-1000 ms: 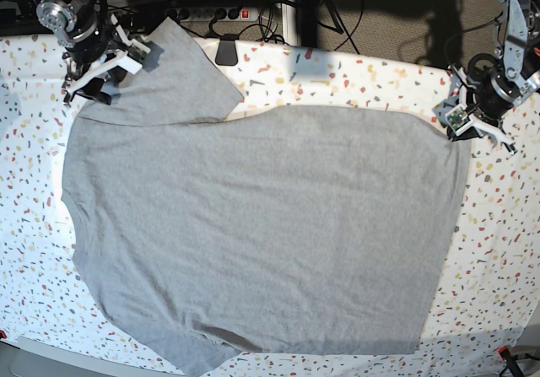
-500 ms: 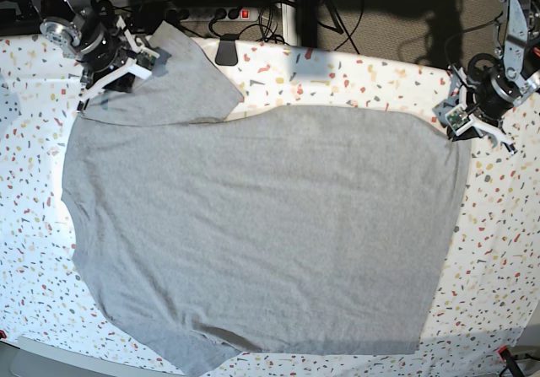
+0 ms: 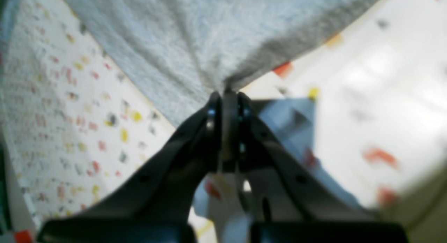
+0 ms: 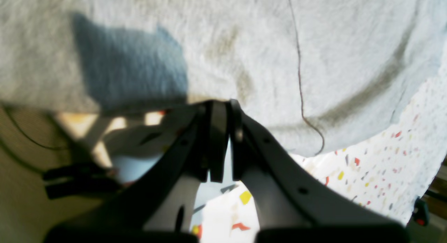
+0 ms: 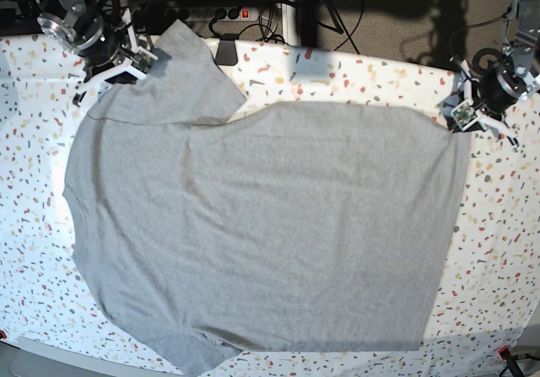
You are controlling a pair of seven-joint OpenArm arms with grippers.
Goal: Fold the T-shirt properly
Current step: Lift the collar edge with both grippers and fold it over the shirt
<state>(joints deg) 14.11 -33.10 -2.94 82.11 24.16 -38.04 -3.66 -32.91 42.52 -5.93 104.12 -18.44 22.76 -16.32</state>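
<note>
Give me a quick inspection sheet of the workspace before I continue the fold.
Surface: white table with coloured speckles.
Job's things: grey T-shirt spread flat, plain side up, one sleeve lying at the top edge.
Clutter: nothing seen on the table.
Grippers: left gripper shut on the T-shirt's corner; right gripper shut at the T-shirt's edge near the sleeve.
Cables: power strip and black cables behind the table.
Surroundings: dark floor beyond the far edge.
</note>
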